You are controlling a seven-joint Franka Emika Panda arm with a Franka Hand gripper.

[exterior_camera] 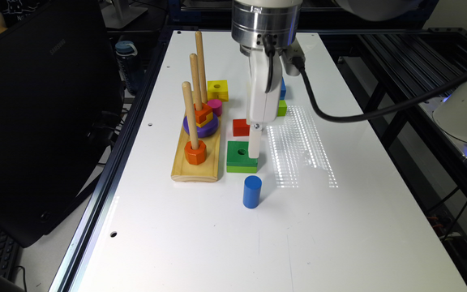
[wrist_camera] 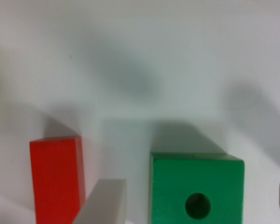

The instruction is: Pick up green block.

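SAMSUNG on laptop lid (exterior_camera: pixel 57 44), far from green block (exterior_camera: pixel 237 156)

Bright overhead light; glossy white tabletop (exterior_camera: pixel 201 227) carries a striped glare patch (exterior_camera: pixel 300 148) beside the arm. Wrist view soft — flat green square block with centre hole (wrist_camera: pixel 196 186) blurred (broad grey shadows).

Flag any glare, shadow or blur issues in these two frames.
Exterior view: sharp overall; a striped patch of reflected light lies on the glossy white table beside the square green wooden block with a centre hole. Wrist view: soft throughout, broad grey shadows, white finger blurred, green block still readable.
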